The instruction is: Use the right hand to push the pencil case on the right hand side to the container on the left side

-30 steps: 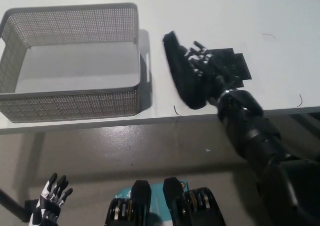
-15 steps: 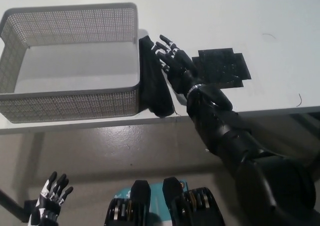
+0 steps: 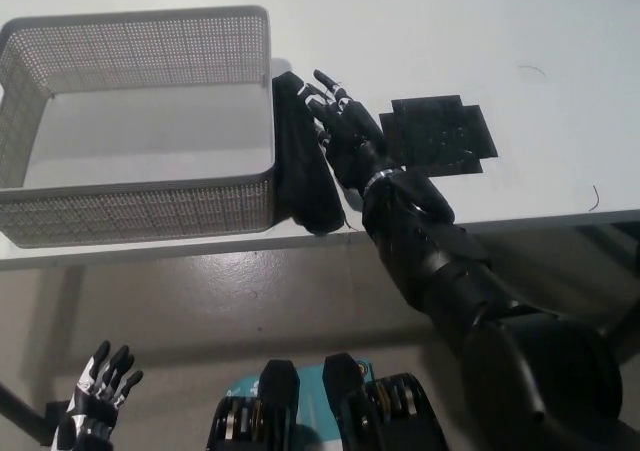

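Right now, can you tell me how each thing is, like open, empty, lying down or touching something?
Pencil case: lying flat on the table, long side right up against the basket's right wall.
Basket: upright, open on top, nothing inside.
Right hand: open, fingers spread, resting against the pencil case's right side.
Left hand: open, held off the table's near edge, holding nothing.
Black square patch: flat on the table, right of the hand.
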Robot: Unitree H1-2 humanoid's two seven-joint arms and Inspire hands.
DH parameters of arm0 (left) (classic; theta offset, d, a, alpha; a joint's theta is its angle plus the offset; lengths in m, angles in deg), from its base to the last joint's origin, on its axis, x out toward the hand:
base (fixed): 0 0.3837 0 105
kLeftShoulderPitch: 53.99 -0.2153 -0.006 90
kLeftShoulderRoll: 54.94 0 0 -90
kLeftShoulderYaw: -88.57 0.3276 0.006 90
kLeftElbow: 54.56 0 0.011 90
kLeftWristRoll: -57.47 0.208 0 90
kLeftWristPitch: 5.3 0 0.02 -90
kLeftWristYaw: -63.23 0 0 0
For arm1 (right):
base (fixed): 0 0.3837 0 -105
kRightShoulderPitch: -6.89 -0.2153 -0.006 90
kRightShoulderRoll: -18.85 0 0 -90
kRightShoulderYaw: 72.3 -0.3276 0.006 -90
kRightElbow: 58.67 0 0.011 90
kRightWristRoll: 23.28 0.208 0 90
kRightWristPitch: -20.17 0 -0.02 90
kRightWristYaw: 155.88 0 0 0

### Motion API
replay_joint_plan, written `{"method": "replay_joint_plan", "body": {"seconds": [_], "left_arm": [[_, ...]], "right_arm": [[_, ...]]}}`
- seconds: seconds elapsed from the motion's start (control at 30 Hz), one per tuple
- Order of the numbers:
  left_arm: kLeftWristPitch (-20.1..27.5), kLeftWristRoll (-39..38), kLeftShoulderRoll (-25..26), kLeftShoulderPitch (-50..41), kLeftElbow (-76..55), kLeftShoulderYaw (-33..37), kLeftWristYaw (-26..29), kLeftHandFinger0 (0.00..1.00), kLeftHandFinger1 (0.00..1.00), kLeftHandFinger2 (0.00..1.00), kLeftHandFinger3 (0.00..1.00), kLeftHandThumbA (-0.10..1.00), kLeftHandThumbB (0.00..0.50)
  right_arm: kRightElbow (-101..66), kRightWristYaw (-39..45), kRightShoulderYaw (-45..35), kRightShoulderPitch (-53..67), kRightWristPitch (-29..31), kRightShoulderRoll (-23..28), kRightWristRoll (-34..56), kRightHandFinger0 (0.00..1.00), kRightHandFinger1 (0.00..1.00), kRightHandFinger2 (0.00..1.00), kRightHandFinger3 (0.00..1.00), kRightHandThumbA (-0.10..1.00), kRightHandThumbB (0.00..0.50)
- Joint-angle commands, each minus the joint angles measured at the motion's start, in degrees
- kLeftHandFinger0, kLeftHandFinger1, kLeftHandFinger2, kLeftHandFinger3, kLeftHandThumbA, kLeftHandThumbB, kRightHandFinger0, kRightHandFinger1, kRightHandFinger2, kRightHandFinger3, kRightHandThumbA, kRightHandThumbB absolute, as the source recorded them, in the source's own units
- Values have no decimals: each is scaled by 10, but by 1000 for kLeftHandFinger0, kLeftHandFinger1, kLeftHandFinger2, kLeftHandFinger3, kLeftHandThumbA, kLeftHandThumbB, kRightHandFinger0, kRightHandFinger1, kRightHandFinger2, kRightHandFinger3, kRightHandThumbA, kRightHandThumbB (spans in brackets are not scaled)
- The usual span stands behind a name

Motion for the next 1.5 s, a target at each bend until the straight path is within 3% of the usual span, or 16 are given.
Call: {"method": "replay_joint_plan", "body": {"seconds": [0.0,0.13,0.2,0.43,0.53,0.67,0.7,0.73,0.77,0.97,1.1,1.2,1.27,1.47], "left_arm": [[18,-10,-1,1,-22,-4,-12,1000,1000,1000,1000,1000,302],[18,-13,0,1,-17,-4,-14,1000,1000,1000,1000,1000,310],[18,-12,1,2,-19,-6,-13,1000,1000,1000,1000,1000,313],[18,0,-1,-1,-13,-14,-11,1000,1000,1000,1000,1000,310],[18,8,-2,3,-14,-10,-10,1000,1000,1000,1000,1000,312],[18,15,-1,8,-15,-7,-4,1000,1000,1000,1000,1000,316],[18,11,0,7,-14,-6,-5,1000,1000,1000,1000,1000,315],[18,7,0,8,-13,-5,-6,1000,1000,1000,1000,1000,316],[18,9,1,9,-13,-4,-5,1000,1000,1000,1000,1000,319],[18,16,4,14,-12,-7,0,1000,1000,1000,1000,1000,320],[18,15,4,16,-10,-9,-3,1000,1000,1000,1000,1000,313],[18,11,7,21,-8,-9,-5,1000,1000,1000,1000,1000,317],[18,13,10,24,-8,-10,-2,1000,1000,1000,1000,1000,324],[18,24,11,30,-9,-12,3,1000,1000,1000,1000,1000,325]], "right_arm": [[-8,23,-11,-44,6,-18,16,1000,1000,1000,1000,1000,339],[-17,25,-12,-37,23,-1,13,1000,1000,1000,1000,1000,343],[-27,31,-14,-37,34,9,15,1000,1000,1000,1000,1000,308],[-123,61,-11,-14,58,69,19,1000,1000,1000,1000,1000,335],[-215,55,-9,16,39,85,22,1000,1000,1000,1000,1000,326],[-470,45,11,101,-54,100,26,1000,1000,1000,1000,1000,301],[-499,43,13,112,-61,102,26,1000,1000,1000,1000,1000,327],[-551,42,16,132,-73,107,27,1000,1000,1000,1000,1000,293],[-580,42,18,143,-81,109,30,1000,1000,1000,1000,1000,289],[-835,38,33,259,-134,129,44,1000,1000,1000,1000,1000,302],[-949,50,38,349,-128,138,53,1000,1000,1000,1000,1000,324],[-1007,51,38,400,-129,142,62,1000,1000,1000,1000,1000,305],[-1060,49,39,449,-128,142,67,1000,1000,1000,1000,1000,343],[-1113,70,51,547,-94,147,51,1000,1000,1000,1000,1000,329]]}}
